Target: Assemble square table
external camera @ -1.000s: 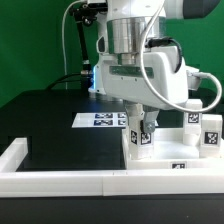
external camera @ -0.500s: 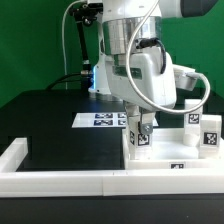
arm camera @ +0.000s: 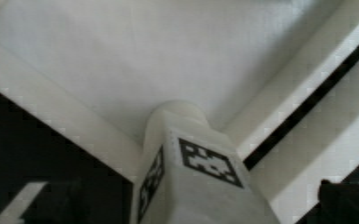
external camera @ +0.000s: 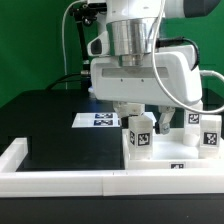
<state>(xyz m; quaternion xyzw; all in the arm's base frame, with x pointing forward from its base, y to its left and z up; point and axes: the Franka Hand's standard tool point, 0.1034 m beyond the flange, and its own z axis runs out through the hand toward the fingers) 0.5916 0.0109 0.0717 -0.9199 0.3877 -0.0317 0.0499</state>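
Note:
The square table's white slab (external camera: 165, 152) lies at the exterior view's lower right, a tag on its front edge. One tagged white leg (external camera: 140, 136) stands upright at the slab's near left corner. My gripper (external camera: 142, 128) hangs straight over this leg with a finger on each side. In the wrist view the leg (arm camera: 202, 165) rises between the dark fingertips (arm camera: 345, 200), with gaps on both sides, so the gripper is open. The slab (arm camera: 140, 60) fills that view behind the leg. Two more tagged legs (external camera: 211, 134) stand on the slab's right part.
The marker board (external camera: 100, 120) lies on the black table behind the slab. A long white rail (external camera: 60, 181) borders the table's front, with a short side piece running back at the exterior view's left. Cables hang behind the arm.
The wrist has turned about its vertical axis over the leg, so the hand's broad white side now faces the exterior camera. The leg and slab stay in place.

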